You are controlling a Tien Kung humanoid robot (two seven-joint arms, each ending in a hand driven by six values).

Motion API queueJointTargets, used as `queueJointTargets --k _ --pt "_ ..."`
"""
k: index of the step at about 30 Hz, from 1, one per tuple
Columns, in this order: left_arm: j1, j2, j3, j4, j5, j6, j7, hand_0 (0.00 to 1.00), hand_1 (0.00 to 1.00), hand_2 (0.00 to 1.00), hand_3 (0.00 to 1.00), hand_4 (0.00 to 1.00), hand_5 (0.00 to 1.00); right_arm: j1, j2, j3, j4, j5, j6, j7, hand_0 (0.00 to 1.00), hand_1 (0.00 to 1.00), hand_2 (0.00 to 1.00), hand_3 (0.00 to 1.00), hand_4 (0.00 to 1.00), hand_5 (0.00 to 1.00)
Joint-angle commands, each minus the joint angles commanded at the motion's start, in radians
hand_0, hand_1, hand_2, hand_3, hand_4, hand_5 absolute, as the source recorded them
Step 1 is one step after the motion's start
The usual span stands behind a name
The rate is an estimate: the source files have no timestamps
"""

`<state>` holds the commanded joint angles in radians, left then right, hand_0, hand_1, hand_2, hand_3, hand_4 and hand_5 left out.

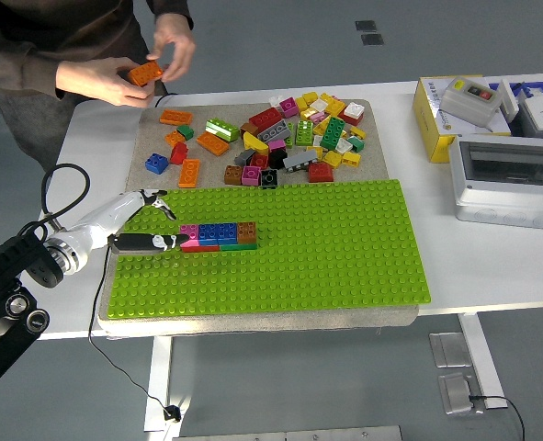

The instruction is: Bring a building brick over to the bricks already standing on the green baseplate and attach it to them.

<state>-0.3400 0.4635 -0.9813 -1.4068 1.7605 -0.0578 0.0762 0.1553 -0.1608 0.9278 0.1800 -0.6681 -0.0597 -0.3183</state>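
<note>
1. So, my left hand [147, 225] is lifting away from the left end of the brick row [219, 235] on the green baseplate [326, 248]. The fingers [161, 204] are spread loosely with nothing in them, thumb low beside the pink end brick [189, 234]. I'd say it's backing off because that's the end where the pink brick has just joined.
2. My right hand isn't in the shot at all, so one arm is doing the job.
3. One row stands on the plate: pink, blue and brown on top, with red and green peeking out underneath.
4. Spare bricks sit in one loose pile [289, 138] on the grey mat [152, 119] behind the plate, well apart from my hand. Too many to count properly, easily over thirty, mixed colours.
5. A person at the far side holds an orange brick [145, 73] in both hands [115, 81], up off the table. My guess is that's the next piece, maybe coming my way.
6. The pink brick's been carried over already.
</note>
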Motion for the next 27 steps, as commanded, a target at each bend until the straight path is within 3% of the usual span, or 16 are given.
queueJointTargets --k 4,5,6,10,11,19,27 --pt "0.073 -0.018 -0.080 -0.005 -0.011 0.030 -0.034 0.998 0.964 0.939 0.620 0.872 0.613 0.002 -0.003 0.000 0.000 -0.007 0.000 -0.001 0.700 0.638 0.540 0.761 0.655 0.998" --pt "0.096 -0.026 -0.105 -0.005 -0.014 0.042 -0.047 0.998 0.949 0.921 0.626 0.808 0.533 0.002 -0.004 0.002 0.000 -0.011 0.000 -0.002 0.700 0.638 0.538 0.761 0.656 0.998" --pt "0.108 -0.030 -0.121 -0.005 -0.016 0.048 -0.053 0.998 0.949 0.921 0.626 0.808 0.533 0.003 -0.004 0.003 0.000 -0.012 0.000 -0.002 0.700 0.638 0.538 0.761 0.656 0.998" --pt "0.163 -0.071 -0.196 -0.003 -0.027 0.086 -0.091 0.998 0.949 0.921 0.626 0.808 0.533 0.002 -0.004 0.016 0.000 -0.024 -0.002 -0.001 0.700 0.638 0.538 0.761 0.656 0.998" --pt "0.169 -0.081 -0.205 -0.001 -0.029 0.092 -0.096 0.998 0.944 0.918 0.631 0.730 0.482 0.002 -0.003 0.020 0.000 -0.029 -0.003 -0.002 0.700 0.638 0.527 0.761 0.656 0.998" --pt "0.172 -0.121 -0.193 0.009 -0.042 0.108 -0.109 0.998 0.944 0.922 0.635 0.721 0.487 0.005 0.000 0.048 0.000 -0.061 -0.004 -0.003 0.700 0.638 0.527 0.762 0.655 0.998" --pt "0.170 -0.123 -0.202 0.008 -0.043 0.109 -0.111 0.998 0.949 0.923 0.633 0.720 0.488 0.005 0.006 0.065 0.000 -0.084 -0.003 -0.009 0.700 0.639 0.526 0.763 0.655 0.998"
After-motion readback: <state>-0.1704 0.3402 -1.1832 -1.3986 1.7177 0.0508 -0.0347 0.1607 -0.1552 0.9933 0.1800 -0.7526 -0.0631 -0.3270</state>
